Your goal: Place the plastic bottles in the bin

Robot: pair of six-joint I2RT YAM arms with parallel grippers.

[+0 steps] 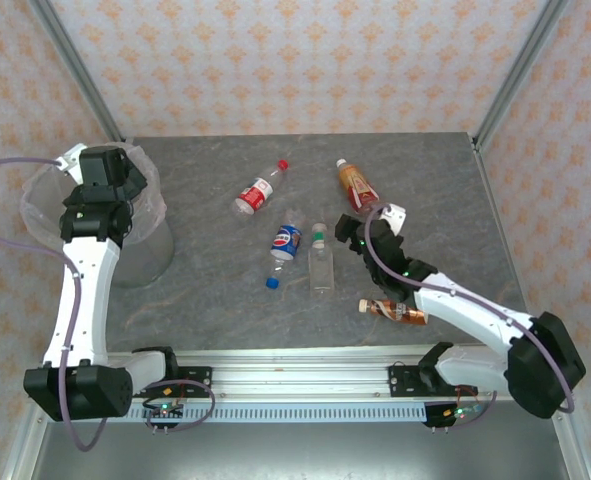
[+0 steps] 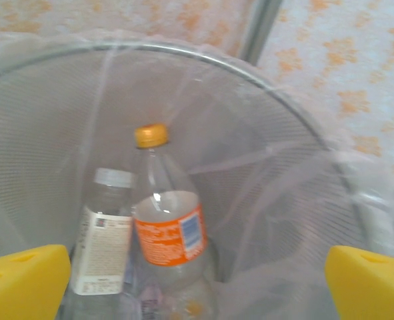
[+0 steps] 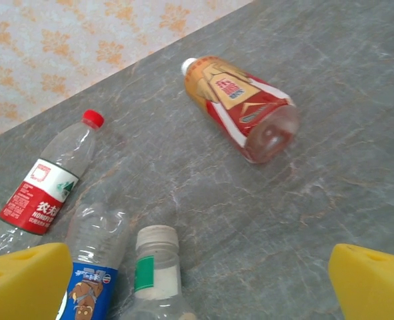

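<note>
My left gripper (image 1: 103,172) hangs over the bin (image 1: 147,255), open and holding nothing (image 2: 197,287). Inside the bin's bag-lined wall (image 2: 283,173) an orange-labelled bottle (image 2: 167,227) with an orange cap leans beside a white-labelled bottle (image 2: 103,247). My right gripper (image 1: 360,232) hovers open above the table (image 3: 197,287). Ahead of it lie a red-and-gold bottle (image 3: 240,107) (image 1: 355,183), a red-capped bottle (image 3: 47,190) (image 1: 258,190), a blue-labelled bottle (image 3: 93,267) (image 1: 285,243) and a clear green-banded bottle (image 3: 155,273) (image 1: 321,265). A brown-labelled bottle (image 1: 395,311) lies under the right arm.
The grey marble tabletop (image 1: 425,190) is bounded by patterned walls and metal corner posts (image 1: 520,75). The bin stands at the table's left edge. Open tabletop lies right of the red-and-gold bottle.
</note>
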